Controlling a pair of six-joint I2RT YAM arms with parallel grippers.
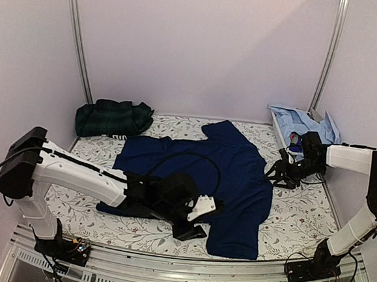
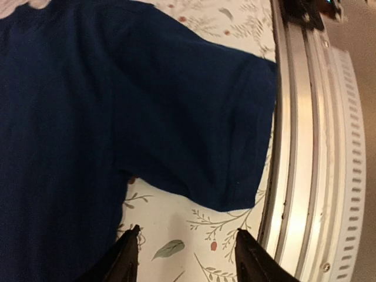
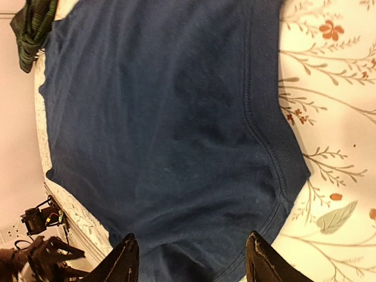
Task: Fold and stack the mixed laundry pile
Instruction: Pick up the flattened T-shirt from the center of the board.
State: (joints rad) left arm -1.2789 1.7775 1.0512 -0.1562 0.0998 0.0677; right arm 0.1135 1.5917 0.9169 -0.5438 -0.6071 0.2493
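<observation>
The navy T-shirt [image 1: 238, 177] lies spread flat, its near edge hidden under my left arm [image 1: 81, 172]. My left fingers [image 2: 124, 261] and right fingers [image 3: 120, 263] stand apart, empty

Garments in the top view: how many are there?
3. A navy T-shirt spread flat in the middle, a dark green plaid piece bunched at the far left, a light blue shirt heaped far right; more may hide in that heap.

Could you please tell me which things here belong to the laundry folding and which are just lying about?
Belongs to the job:
navy T-shirt, spread out in the middle
green plaid piece, bunched at the back left
light blue shirts, heaped at the back right

Just there:
floral sheet covering the table
metal rail along the near edge
</observation>
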